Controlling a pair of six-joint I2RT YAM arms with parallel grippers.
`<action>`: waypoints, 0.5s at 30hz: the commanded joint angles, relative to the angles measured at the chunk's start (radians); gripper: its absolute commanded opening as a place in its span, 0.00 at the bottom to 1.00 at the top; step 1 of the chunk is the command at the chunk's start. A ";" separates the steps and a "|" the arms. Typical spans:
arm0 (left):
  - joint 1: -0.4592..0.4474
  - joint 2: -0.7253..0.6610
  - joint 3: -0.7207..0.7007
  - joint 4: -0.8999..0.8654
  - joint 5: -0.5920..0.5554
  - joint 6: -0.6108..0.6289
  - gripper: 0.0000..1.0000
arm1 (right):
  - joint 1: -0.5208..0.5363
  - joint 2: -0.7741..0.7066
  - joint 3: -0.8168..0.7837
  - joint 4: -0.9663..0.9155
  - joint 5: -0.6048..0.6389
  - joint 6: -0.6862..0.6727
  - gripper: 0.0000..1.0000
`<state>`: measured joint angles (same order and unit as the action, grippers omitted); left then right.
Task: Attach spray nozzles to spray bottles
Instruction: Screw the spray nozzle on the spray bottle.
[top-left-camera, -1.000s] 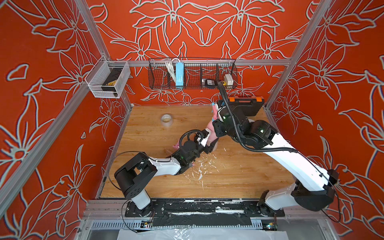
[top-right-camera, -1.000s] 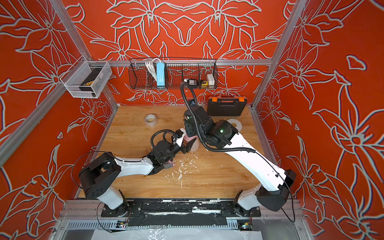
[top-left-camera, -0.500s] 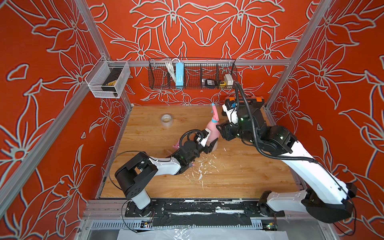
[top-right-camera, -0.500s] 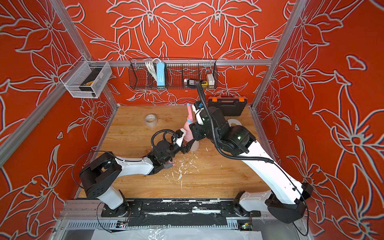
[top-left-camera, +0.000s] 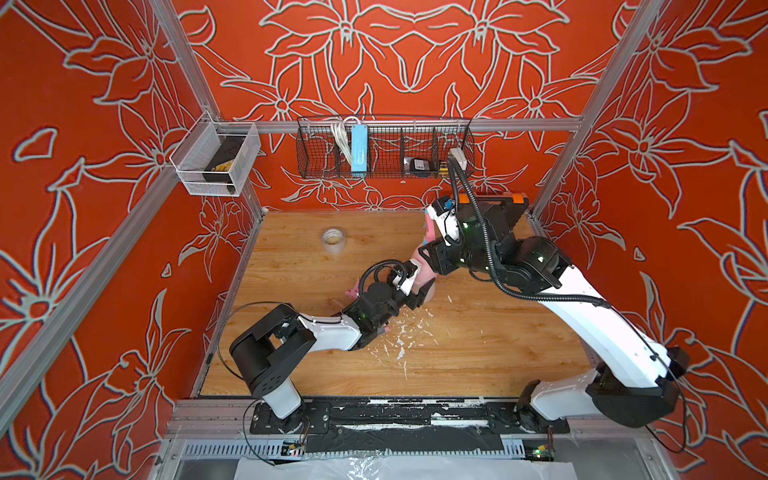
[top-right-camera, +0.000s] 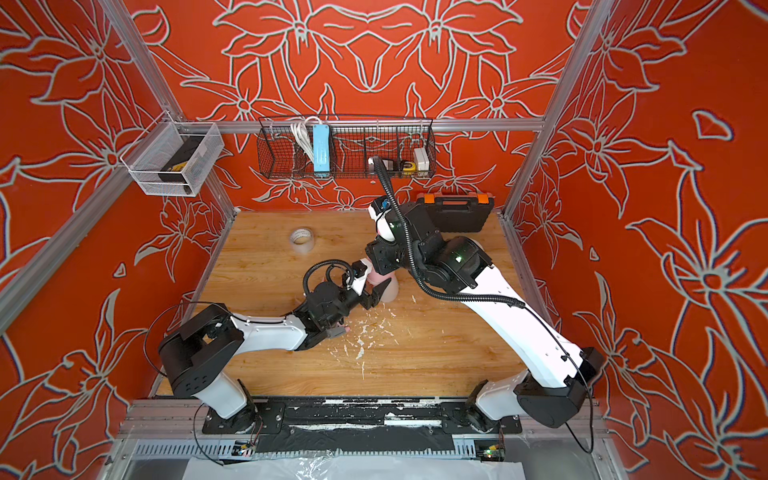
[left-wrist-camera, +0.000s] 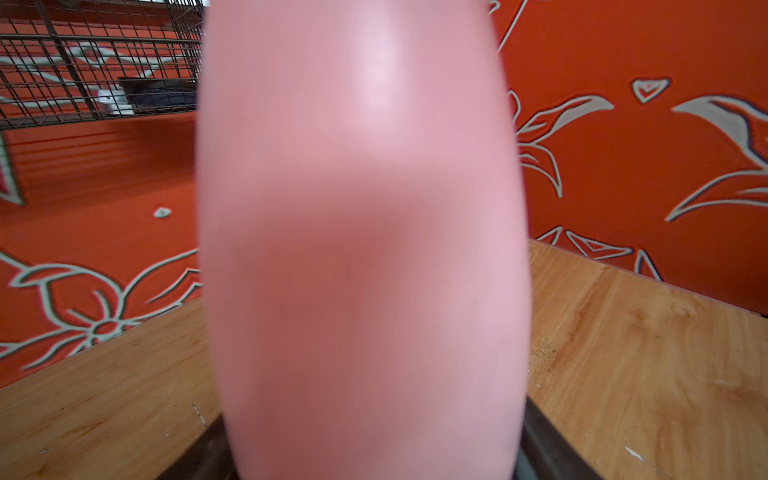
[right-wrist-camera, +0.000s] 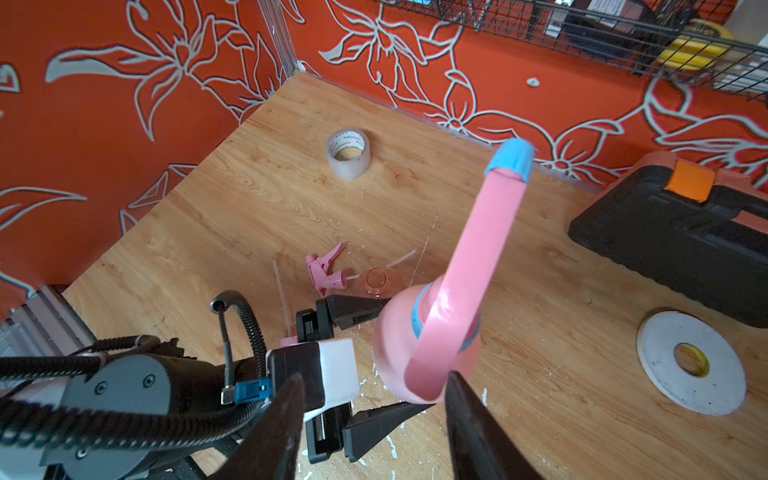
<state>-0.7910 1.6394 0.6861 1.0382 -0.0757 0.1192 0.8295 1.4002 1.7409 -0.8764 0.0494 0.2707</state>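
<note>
Left gripper (right-wrist-camera: 401, 357) clamps the pink bottle (left-wrist-camera: 361, 249) upright on the bench (right-wrist-camera: 249, 208); right gripper (right-wrist-camera: 374, 374) open astride the pink-and-blue nozzle (right-wrist-camera: 478, 257) on its neck. Fastening step, apparently; next, close and twist it tight.

Pink everywhere: the pink bottle (right-wrist-camera: 386, 353), a pink spray nozzle (right-wrist-camera: 490, 241) with sky-blue tip and collar, an all-pink nozzle (right-wrist-camera: 326, 272), then a see-through orange bottle (right-wrist-camera: 376, 282). The desk (right-wrist-camera: 208, 216) is pale wood grain flecked white, the case (right-wrist-camera: 665, 241) black with orange latches, one tape roll (right-wrist-camera: 348, 153) clear, one tape ring (right-wrist-camera: 692, 361) white. And the walls (top-left-camera: 374, 62) blaze red-orange with silver-grey flower outlines.
</note>
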 joint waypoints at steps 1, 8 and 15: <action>0.006 -0.028 -0.010 0.031 0.008 0.017 0.35 | -0.003 -0.002 0.036 -0.016 -0.021 -0.007 0.54; 0.006 -0.022 -0.012 0.039 0.008 0.017 0.35 | -0.050 -0.075 -0.027 0.007 -0.010 0.000 0.55; 0.006 -0.024 -0.010 0.036 0.010 0.017 0.35 | -0.069 -0.046 -0.012 0.002 -0.083 0.001 0.54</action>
<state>-0.7910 1.6394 0.6861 1.0382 -0.0734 0.1200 0.7601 1.3399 1.7210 -0.8753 0.0158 0.2710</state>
